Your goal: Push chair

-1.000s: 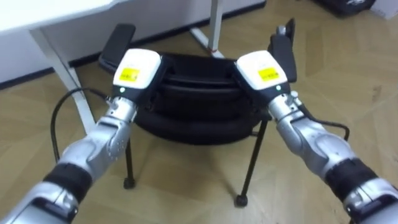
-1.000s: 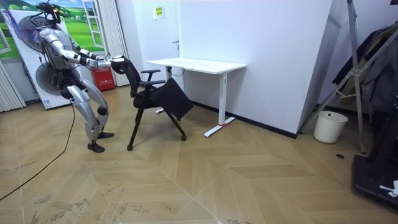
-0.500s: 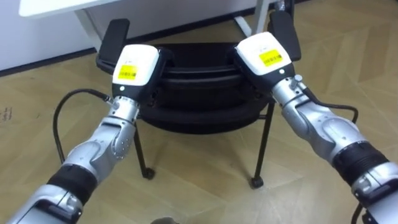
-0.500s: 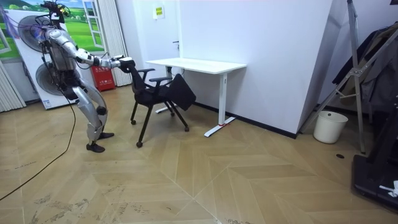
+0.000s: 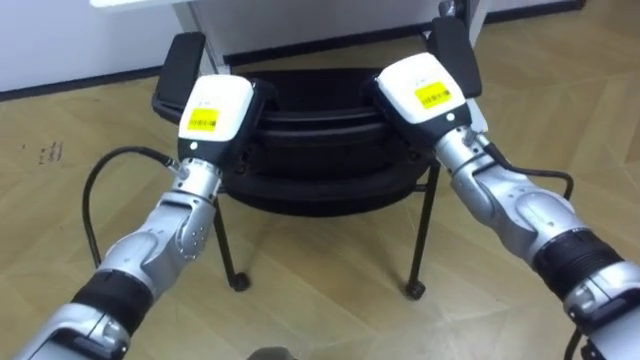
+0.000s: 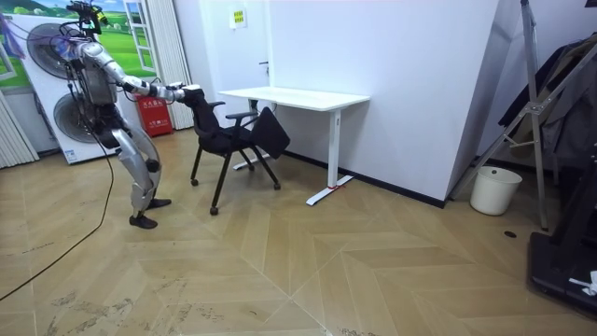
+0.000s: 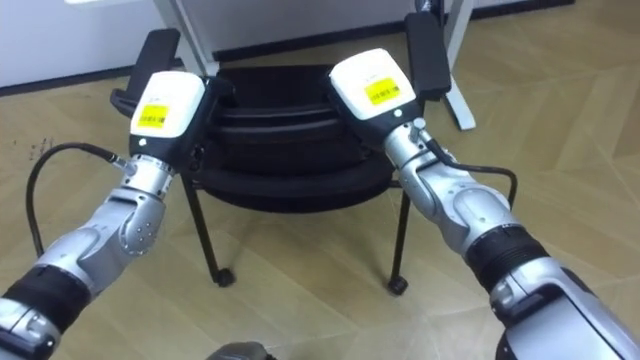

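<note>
A black chair (image 5: 318, 150) with two armrests stands right in front of me, its backrest toward me. My left hand (image 5: 213, 110) lies against the left side of the backrest's top edge, and my right hand (image 5: 424, 92) against the right side. The fingers of both are hidden behind the backrest. In the room view I stand at the room view's left with both arms stretched out to the chair (image 6: 233, 138). The chair's seat points at the white desk (image 6: 298, 96).
The desk's white leg (image 5: 197, 20) and foot (image 7: 462, 100) rise just beyond the chair. Open wooden floor lies to both sides. Behind me stand a fan (image 6: 45, 56) and a red object (image 6: 157, 119). A white bin (image 6: 492, 189) stands far off.
The chair has turned a little to my left. Both hands stayed on the backrest. The eye view has shifted with me.
</note>
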